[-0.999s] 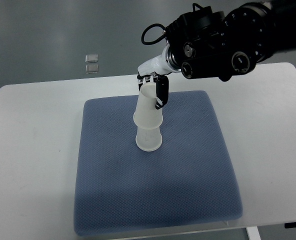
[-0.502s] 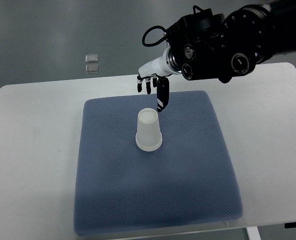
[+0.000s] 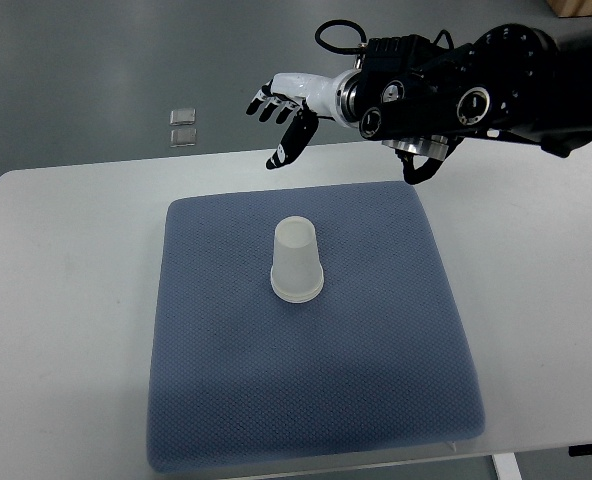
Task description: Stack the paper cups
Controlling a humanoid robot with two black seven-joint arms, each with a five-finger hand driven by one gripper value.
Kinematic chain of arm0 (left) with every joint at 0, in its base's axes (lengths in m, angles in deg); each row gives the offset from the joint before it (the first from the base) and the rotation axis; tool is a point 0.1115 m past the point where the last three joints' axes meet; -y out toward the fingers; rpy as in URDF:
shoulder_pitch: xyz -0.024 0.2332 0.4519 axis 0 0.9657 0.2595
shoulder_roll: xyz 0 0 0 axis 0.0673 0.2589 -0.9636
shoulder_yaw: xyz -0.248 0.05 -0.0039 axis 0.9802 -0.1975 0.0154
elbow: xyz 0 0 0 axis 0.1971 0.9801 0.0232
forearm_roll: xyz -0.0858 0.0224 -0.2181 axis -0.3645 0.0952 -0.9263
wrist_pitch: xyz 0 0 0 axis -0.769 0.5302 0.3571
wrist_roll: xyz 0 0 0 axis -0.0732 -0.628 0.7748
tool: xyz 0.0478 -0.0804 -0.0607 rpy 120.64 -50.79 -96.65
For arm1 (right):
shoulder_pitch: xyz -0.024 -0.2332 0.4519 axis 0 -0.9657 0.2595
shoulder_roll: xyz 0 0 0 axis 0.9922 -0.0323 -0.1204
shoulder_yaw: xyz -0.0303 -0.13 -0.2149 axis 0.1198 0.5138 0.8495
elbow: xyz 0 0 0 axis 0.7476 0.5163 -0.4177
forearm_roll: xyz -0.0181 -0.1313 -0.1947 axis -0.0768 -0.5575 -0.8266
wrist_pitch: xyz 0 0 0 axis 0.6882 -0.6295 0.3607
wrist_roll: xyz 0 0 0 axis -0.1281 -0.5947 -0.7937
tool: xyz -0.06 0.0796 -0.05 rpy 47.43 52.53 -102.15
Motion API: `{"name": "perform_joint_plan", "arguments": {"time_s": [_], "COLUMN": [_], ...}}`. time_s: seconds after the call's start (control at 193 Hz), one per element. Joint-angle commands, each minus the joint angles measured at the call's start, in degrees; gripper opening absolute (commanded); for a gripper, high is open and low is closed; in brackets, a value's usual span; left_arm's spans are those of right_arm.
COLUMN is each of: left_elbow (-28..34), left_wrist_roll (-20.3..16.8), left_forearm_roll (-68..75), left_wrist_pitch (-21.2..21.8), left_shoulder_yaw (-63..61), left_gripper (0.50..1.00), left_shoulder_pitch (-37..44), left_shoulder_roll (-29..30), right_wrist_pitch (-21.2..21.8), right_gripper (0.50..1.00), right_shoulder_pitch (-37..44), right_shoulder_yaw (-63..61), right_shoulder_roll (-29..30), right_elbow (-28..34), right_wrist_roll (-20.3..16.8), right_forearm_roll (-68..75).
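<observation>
White paper cups (image 3: pixel 297 262) stand upside down as one stack on the blue mat (image 3: pixel 306 330), a little above its middle. My right hand (image 3: pixel 278 118) comes in from the right edge on a black arm (image 3: pixel 466 95). It hovers beyond the mat's far edge, above and slightly left of the stack. Its fingers are spread and hold nothing. The left arm does not show.
The mat lies on a white table (image 3: pixel 66 300). Two small clear squares (image 3: pixel 183 126) lie on the grey floor beyond the table's far left edge.
Earlier my right hand held a tilted cup over the standing cup. It let go, the cup settled onto the stack, and the hand rose and pulled back with fingers spreading.
</observation>
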Motion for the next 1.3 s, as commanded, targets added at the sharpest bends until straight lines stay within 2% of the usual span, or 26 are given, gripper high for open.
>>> {"name": "perform_joint_plan", "arguments": {"time_s": [0.0, 0.103, 0.207, 0.316, 0.445, 0.564, 0.667, 0.776, 0.869, 0.978, 1.019, 1.097, 1.143, 1.294], "left_elbow": [-0.08, 0.01, 0.01, 0.01, -0.08, -0.08, -0.08, -0.08, -0.08, -0.17, -0.17, -0.17, -0.17, -0.17], "left_wrist_roll": [0.0, 0.0, 0.0, 0.0, 0.09, 0.09, 0.09, 0.0, 0.08, 0.09, 0.09, 0.09, 0.08, 0.08], "left_forearm_roll": [0.0, 0.0, 0.0, 0.0, 0.0, 0.0, 0.0, 0.0, 0.0, 0.09, 0.09, 0.09, 0.09, 0.09], "left_wrist_pitch": [0.0, 0.0, 0.0, 0.0, 0.0, 0.0, 0.0, 0.0, 0.0, 0.0, 0.0, 0.0, 0.0, 0.0], "left_shoulder_yaw": [-0.01, -0.01, -0.01, -0.01, -0.09, -0.09, -0.09, -0.09, -0.09, -0.09, -0.09, -0.18, -0.18, -0.18], "left_gripper": [1.0, 1.0, 1.0, 1.0, 1.0, 1.0, 1.0, 1.0, 1.0, 1.0, 1.0, 1.0, 1.0, 1.0], "left_shoulder_pitch": [0.0, 0.0, 0.0, 0.0, 0.0, 0.0, 0.0, 0.0, 0.0, 0.0, 0.0, 0.0, 0.0, 0.0], "left_shoulder_roll": [0.0, 0.0, 0.0, 0.0, 0.0, 0.0, 0.0, 0.0, 0.0, 0.0, 0.0, 0.0, 0.0, 0.0], "right_wrist_pitch": [-5.6, -6.48, -6.13, -4.81, 6.96, 15.13, 21.9, 28.76, 31.92, 35.44, 36.23, 37.02, 37.29, 37.29], "right_gripper": [0.848, 0.848, 0.848, 0.85, 0.85, 0.852, 0.852, 0.856, 0.86, 0.866, 0.899, 0.905, 0.928, 0.928], "right_shoulder_pitch": [-8.72, -19.61, -28.05, -35.52, -44.83, -50.81, -54.42, -57.32, -58.02, -58.2, -58.2, -58.2, -58.2, -58.29], "right_shoulder_yaw": [-10.9, -25.65, -38.32, -48.34, -60.99, -67.24, -70.58, -74.09, -75.5, -75.5, -75.33, -74.97, -74.89, -74.54], "right_shoulder_roll": [-1.73, -3.31, -3.4, -3.05, -2.88, -2.26, -1.47, -0.77, -0.76, -0.85, -0.85, -0.85, -0.85, -0.68], "right_elbow": [-4.3, -8.86, -11.24, -12.21, -13.87, -18.36, -23.98, -29.43, -34.09, -36.55, -36.73, -36.73, -36.73, -36.73], "right_wrist_roll": [2.2, 5.97, 6.68, 9.23, 11.69, 13.01, 15.64, 16.26, 16.52, 16.44, 16.52, 16.44, 16.44, 16.44], "right_forearm_roll": [2.21, 4.58, 5.55, 5.55, 5.73, 5.73, 5.81, 5.81, 5.81, 5.73, 5.73, 5.64, 5.2, 4.67]}}
